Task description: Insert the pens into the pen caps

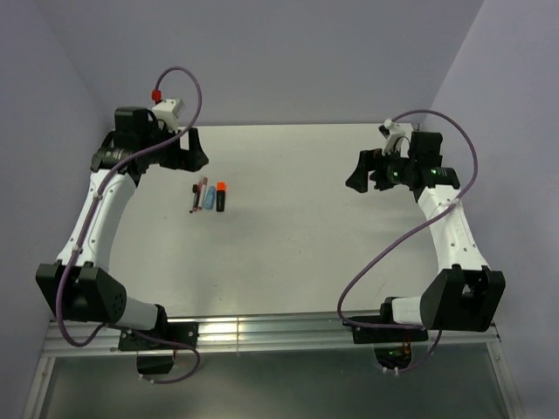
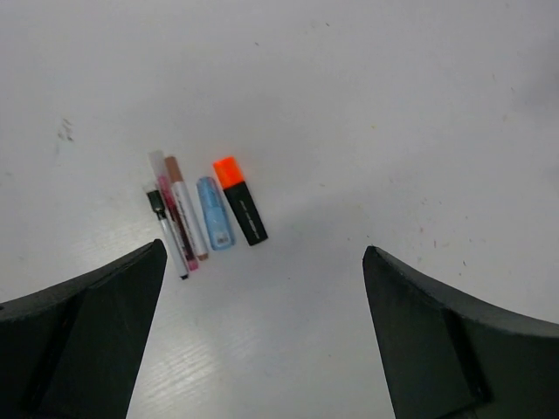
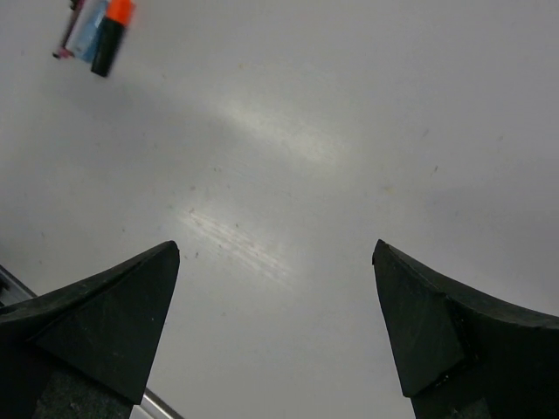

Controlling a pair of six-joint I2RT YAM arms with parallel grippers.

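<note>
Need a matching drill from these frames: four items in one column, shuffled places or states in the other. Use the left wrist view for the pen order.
Items:
1. black marker with orange end
2. light-blue marker
3. slim white pen with black cap
4. right gripper

Places or states:
A. leftmost in the row
B. open, holding nothing, well away from the row
C. rightmost in the row
D. second from the right in the row

Pairs: 1-C, 2-D, 3-A, 4-B

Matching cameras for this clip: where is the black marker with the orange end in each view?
Top external: the black marker with the orange end lies left of centre, rightmost of its row.
Left wrist: the marker sits left of centre, orange end up.
Right wrist: the marker is in the top-left corner, orange end at the edge.
Shared landmark: the light-blue marker alongside it.
</note>
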